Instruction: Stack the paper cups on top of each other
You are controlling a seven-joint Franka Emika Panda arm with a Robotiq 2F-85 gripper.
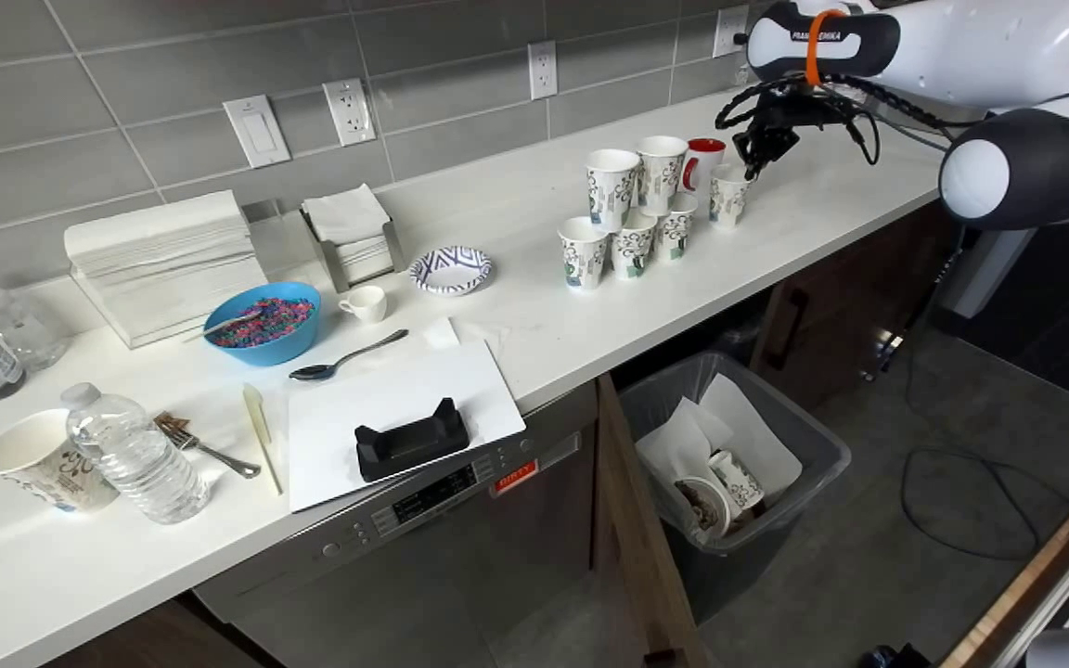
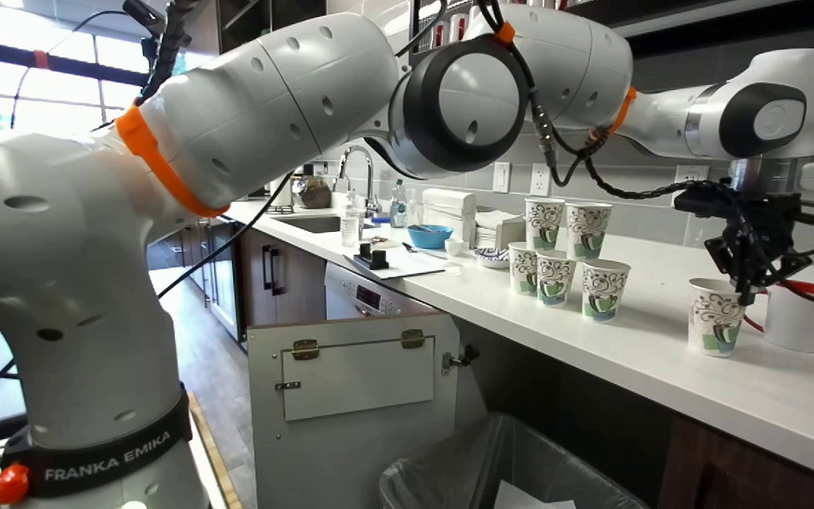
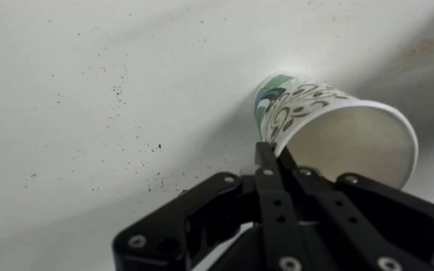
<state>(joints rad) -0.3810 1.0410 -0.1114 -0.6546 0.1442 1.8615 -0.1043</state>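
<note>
Three white paper cups with brown swirls and green-blue prints stand in a row on the counter, among them a front cup [image 2: 603, 291] [image 1: 583, 255]. Two more, an upper cup [image 1: 611, 190] and its neighbour [image 1: 661, 174], rest on that row as a second tier. Apart from them, a lone paper cup [image 2: 714, 322] [image 3: 307, 94] appears to stand upright on the counter. My gripper [image 3: 278, 149] [image 2: 743, 293] is shut on this cup's rim, pinching the wall with one finger outside and one inside. The inner fingertip is partly hidden behind the rim.
A white mug with red inside and handle [image 2: 799, 318] [image 1: 703, 165] stands close to the held cup and gripper. A patterned bowl [image 1: 450, 271] lies beyond the stacked cups. The counter's front edge is near, with a trash bin [image 1: 831, 455] below and an open cabinet door [image 2: 357, 382].
</note>
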